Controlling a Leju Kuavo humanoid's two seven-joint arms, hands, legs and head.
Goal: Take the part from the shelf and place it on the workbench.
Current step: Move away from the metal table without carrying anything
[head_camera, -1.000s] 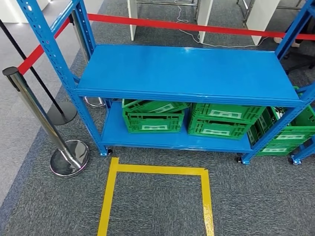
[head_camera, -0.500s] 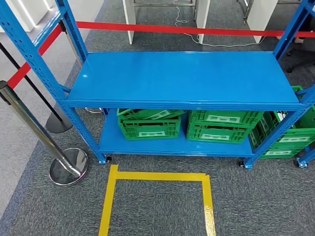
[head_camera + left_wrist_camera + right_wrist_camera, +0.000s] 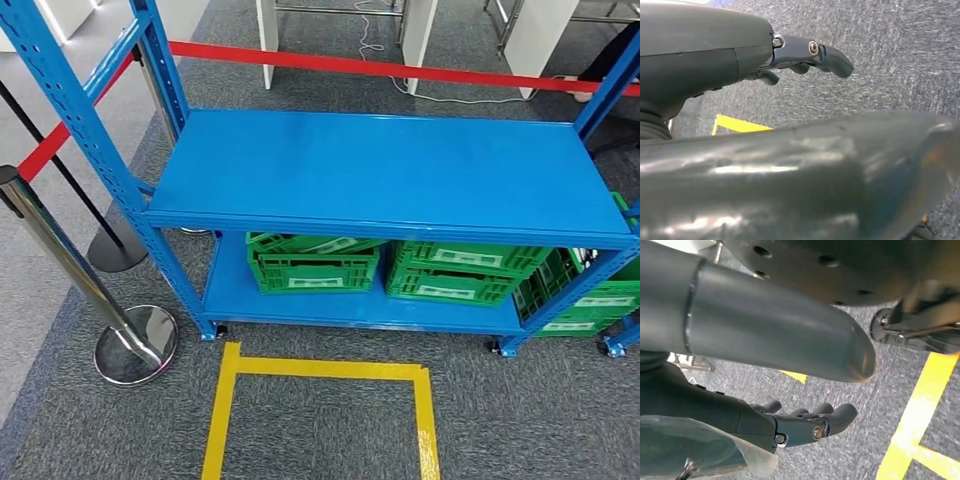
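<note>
A blue metal shelf (image 3: 392,165) stands in front of me in the head view, its upper board bare. On its lower board sit two stacks of green crates (image 3: 313,265) (image 3: 453,272), and I cannot tell what is in them. Another green crate (image 3: 581,290) on the floor at the right has something small and dark near its rim. My left hand (image 3: 806,55) hangs above the grey carpet with its fingers loosely extended and nothing in them. My right hand (image 3: 810,422) hangs the same way over the carpet, holding nothing.
A yellow tape square (image 3: 317,368) marks the carpet just before the shelf. A chrome barrier post (image 3: 136,345) stands at the left, and a red belt (image 3: 362,66) runs behind the shelf. White table legs (image 3: 266,40) stand beyond the belt.
The whole head picture has shifted: the camera has moved, so the shelf sits a little lower and more to the right. Nothing on the shelf has moved.
</note>
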